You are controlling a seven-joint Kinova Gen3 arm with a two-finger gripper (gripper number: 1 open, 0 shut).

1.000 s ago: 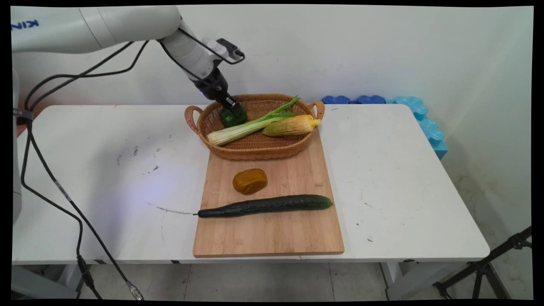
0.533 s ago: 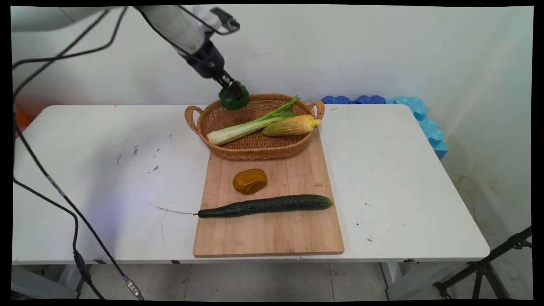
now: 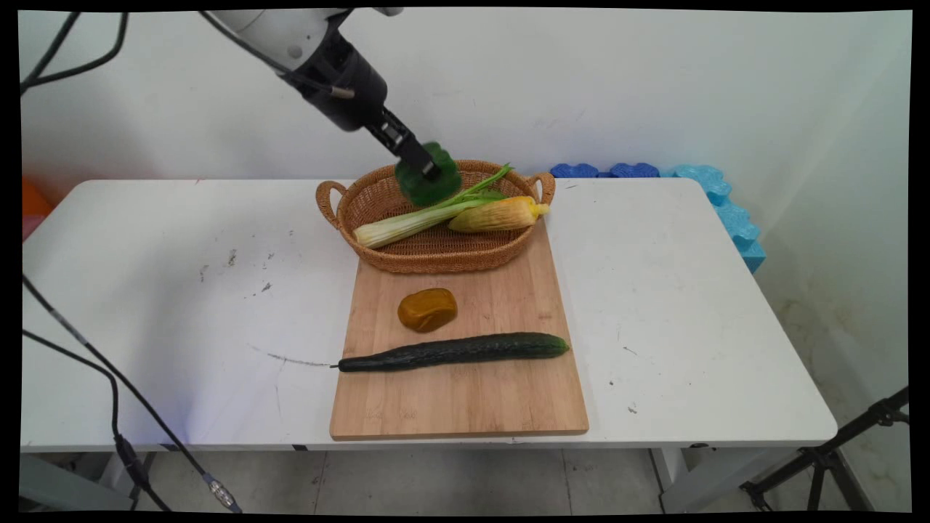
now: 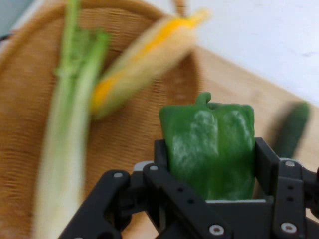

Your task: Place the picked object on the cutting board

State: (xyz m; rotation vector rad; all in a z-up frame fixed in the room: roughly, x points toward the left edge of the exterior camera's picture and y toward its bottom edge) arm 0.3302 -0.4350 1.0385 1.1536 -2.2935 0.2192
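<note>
Main view shows five vegetables in all: one green pepper point(image 3: 429, 183), one celery stalk point(image 3: 429, 215), one ear of corn point(image 3: 498, 214), one cucumber point(image 3: 454, 351) and one brownish-orange potato point(image 3: 427, 309). One wicker basket point(image 3: 385, 256) sits at the far end of one wooden cutting board point(image 3: 465, 396), which lies on the white table point(image 3: 697, 312). Two things lie inside the basket: the celery, slanting from its near left up toward the far right handle, and the corn just beside it on the right. The potato and the cucumber lie on the board in front of the basket, slightly apart, the cucumber nearer the camera with its stem end past the board's left edge.

The gripper point(image 3: 426, 172) hangs above the basket's far rim with its two fingers closed against the sides of the pepper, which is clear of the basket. From the hand view the pepper point(image 4: 209, 149) sits squeezed between the fingers point(image 4: 266, 162), stem pointing away, with the celery point(image 4: 67, 134) and corn point(image 4: 144, 62) below it.
</note>
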